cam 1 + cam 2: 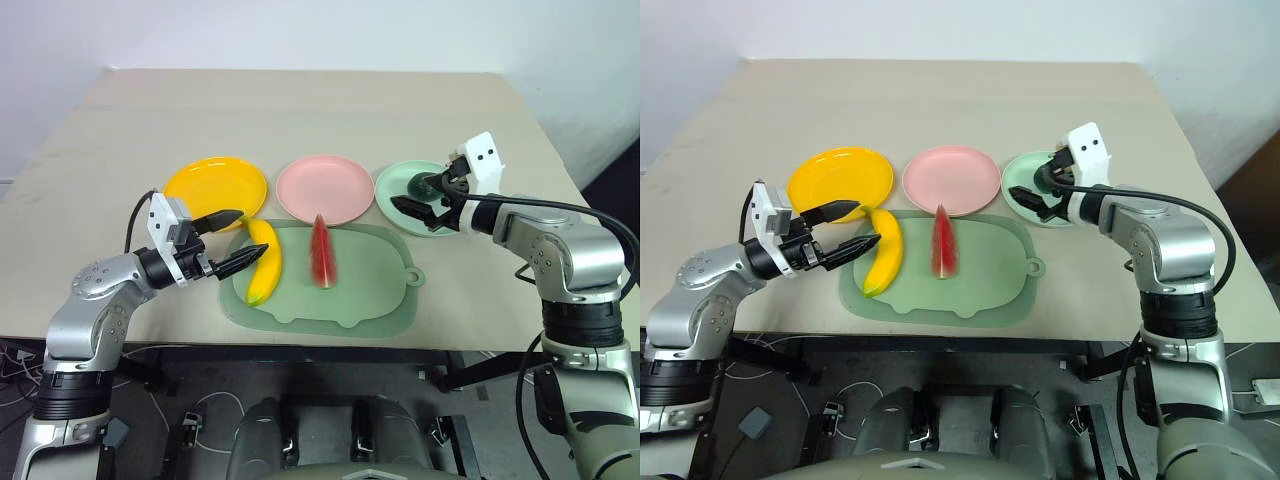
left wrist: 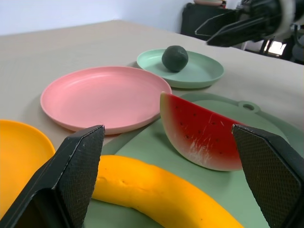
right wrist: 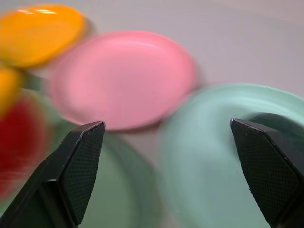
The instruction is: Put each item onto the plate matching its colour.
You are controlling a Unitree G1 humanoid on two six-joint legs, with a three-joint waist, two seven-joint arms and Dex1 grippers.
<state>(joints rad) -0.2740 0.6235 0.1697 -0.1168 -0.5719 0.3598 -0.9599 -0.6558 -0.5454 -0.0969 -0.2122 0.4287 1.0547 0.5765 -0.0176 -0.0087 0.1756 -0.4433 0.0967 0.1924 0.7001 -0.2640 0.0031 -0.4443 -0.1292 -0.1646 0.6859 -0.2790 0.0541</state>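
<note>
Three plates in a row on desk [image 1: 100,150]: yellow plate [image 1: 215,187], pink plate [image 1: 324,188], green plate [image 1: 400,180]. Avocado [image 2: 175,58] sits on green plate, just under right end effector [image 1: 428,196], which is wide open, empty. Banana [image 1: 263,262] and watermelon [image 1: 320,252] lie on mat [image 1: 370,290]. Left end effector [image 1: 231,240] wide open, empty, banana just ahead of its tips, watermelon beyond, yellow plate beside.
</note>
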